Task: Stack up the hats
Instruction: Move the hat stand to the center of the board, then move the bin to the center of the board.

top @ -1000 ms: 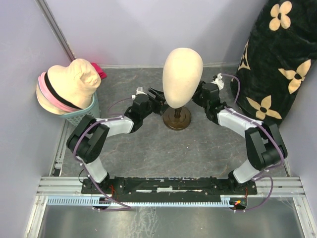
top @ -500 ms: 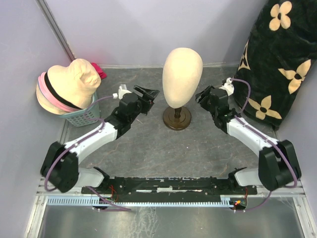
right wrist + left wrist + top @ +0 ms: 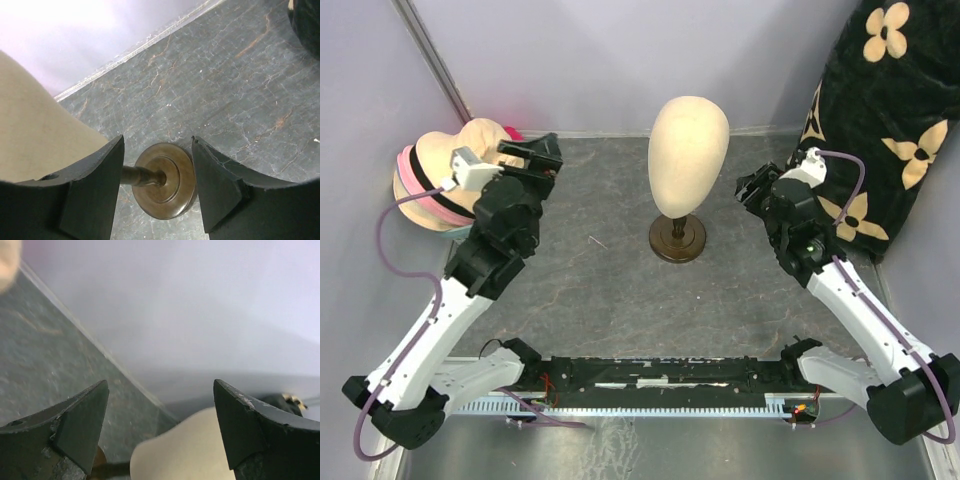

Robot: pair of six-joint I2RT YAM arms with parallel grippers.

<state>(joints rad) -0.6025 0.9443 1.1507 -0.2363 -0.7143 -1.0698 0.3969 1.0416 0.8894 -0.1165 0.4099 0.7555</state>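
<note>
Left fingers (image 3: 532,152) spread, empty, by the hats (image 3: 460,170) — right fingers (image 3: 752,188) likewise, near the mannequin head (image 3: 688,150)

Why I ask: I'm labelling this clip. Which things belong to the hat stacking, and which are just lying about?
Job: pile of hats, beige on top; left gripper; right gripper.
Lying about: dummy head on its stand; flowered black cloth.
</note>
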